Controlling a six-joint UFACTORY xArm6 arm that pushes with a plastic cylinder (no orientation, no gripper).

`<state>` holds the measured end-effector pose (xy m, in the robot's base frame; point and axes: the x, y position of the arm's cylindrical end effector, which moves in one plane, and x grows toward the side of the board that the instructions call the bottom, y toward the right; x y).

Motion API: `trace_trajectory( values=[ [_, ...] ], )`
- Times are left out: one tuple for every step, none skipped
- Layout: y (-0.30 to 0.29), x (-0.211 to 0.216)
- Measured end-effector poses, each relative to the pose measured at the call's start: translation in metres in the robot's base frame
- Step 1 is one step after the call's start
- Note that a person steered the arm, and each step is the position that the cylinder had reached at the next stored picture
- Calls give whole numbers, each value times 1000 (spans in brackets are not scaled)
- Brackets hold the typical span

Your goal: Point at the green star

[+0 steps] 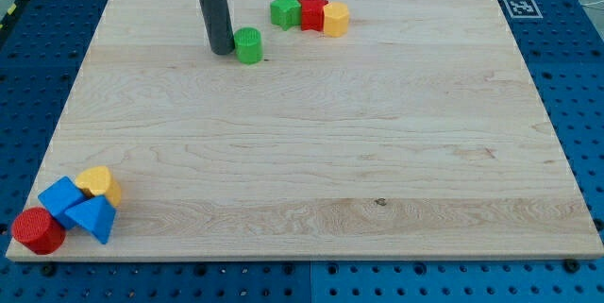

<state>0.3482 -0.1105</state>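
Currently my tip [224,52] (bare rod, no pincer, holding nothing) sits touching the green cylinder [248,45], approach step; next move likely needs sliding up-right toward the green star [284,10] beside the red star [312,11].

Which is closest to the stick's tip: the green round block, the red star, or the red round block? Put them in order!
From my tip:
1. Green cylinder, touching or nearly, just to the view's right.
2. Red star, top row, between green and yellow blocks.
3. Red cylinder, bottom-left corner.
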Motion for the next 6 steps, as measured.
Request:
trace_trajectory(
  values=[
    [1, 8],
    [0, 3],
    [-3, -11],
    [-11, -26],
    [-7, -49],
    [10, -70]
  ],
)
